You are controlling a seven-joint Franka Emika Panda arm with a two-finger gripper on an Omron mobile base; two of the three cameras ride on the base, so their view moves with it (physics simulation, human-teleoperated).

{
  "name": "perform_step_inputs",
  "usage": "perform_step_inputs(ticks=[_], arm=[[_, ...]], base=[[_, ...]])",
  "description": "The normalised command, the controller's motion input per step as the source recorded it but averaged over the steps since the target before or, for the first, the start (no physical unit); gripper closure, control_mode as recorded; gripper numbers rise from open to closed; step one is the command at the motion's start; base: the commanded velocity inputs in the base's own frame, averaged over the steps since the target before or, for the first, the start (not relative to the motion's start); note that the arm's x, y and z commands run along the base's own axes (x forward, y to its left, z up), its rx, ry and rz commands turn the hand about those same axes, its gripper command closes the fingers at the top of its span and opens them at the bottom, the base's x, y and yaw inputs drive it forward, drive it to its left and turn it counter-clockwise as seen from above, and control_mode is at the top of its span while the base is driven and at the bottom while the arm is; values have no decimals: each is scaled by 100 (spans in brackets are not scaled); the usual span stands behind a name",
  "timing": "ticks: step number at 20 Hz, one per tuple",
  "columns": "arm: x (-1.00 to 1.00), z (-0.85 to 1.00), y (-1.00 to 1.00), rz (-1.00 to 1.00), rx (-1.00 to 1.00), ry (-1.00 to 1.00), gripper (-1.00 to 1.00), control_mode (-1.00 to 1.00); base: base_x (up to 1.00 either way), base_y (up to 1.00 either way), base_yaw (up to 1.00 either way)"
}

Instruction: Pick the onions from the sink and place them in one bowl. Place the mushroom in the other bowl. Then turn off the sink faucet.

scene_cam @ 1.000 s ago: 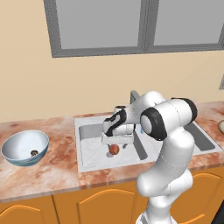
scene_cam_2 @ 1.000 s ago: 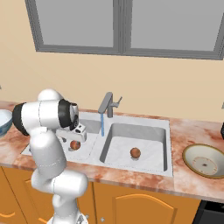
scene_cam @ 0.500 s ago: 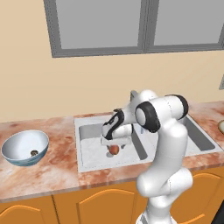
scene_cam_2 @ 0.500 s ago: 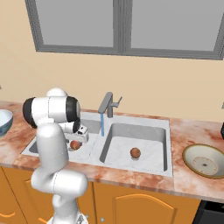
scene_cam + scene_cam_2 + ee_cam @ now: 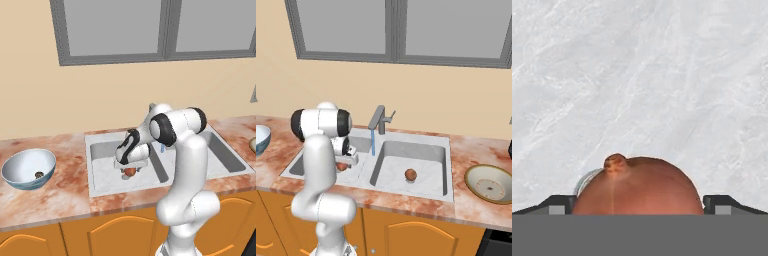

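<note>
I've got the gripper (image 5: 640,202) closed on one onion (image 5: 639,186) on the floor of the sink's (image 5: 100,186) left basin. Second onion (image 5: 410,174) sits in the right basin. Risk: round onion rolls out if the fingers have closed off-centre.

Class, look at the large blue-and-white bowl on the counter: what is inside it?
Inside the blue-and-white bowl, one small dark mushroom lies near the bottom of the white interior. The bowl's near wall hides the part of the inside closest to the camera.
</note>
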Motion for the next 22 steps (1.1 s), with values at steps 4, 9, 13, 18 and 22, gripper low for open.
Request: perform_step_inputs(ticks=[4, 9, 13, 18, 22], arm=[[2, -44, 2, 0, 0, -2, 100, -100], [-23, -16, 0, 0, 0, -8, 100, -100], [-71, 20, 2, 0, 0, -26, 100, -100], [-83, 80, -10, 0, 0, -23, 100, -100], [-46, 100, -6, 0, 2, -18, 100, -100]], base=[[0, 0, 0], [0, 0, 0], [0, 0, 0], [0, 0, 0], [0, 0, 0]])
